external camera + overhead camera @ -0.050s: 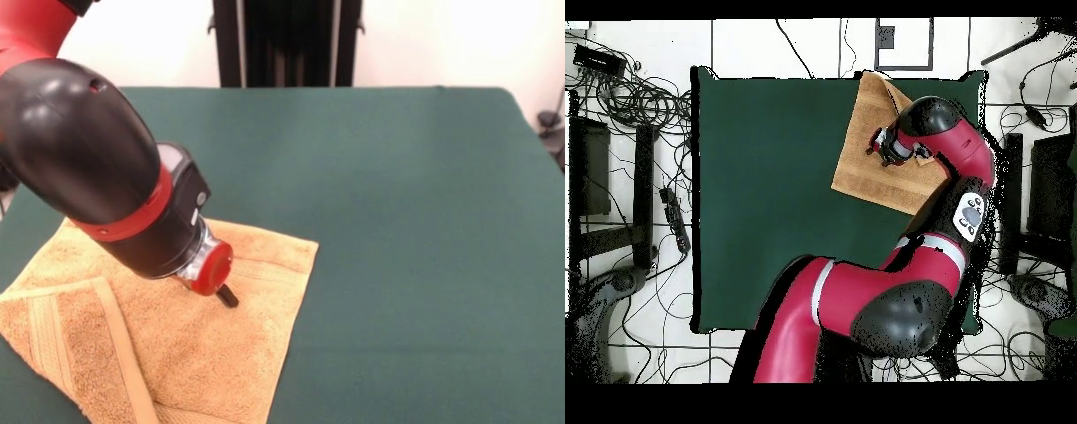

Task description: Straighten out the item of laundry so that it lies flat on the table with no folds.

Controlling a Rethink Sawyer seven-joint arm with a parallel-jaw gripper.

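The item of laundry is a golden-orange towel lying on the green table at the lower left of the front view. Its left part is folded over as a flap with woven bands. My gripper points down at the towel's middle, at or just above the cloth near a woven band. It is open and holds no cloth. In the overhead view the towel lies at the upper right of the table, with the gripper over it.
The arm's thick black and red wrist hangs over the towel's back-left part and hides it. In the overhead view one towel corner reaches the table's edge. Cables and stands lie on the floor around the table.
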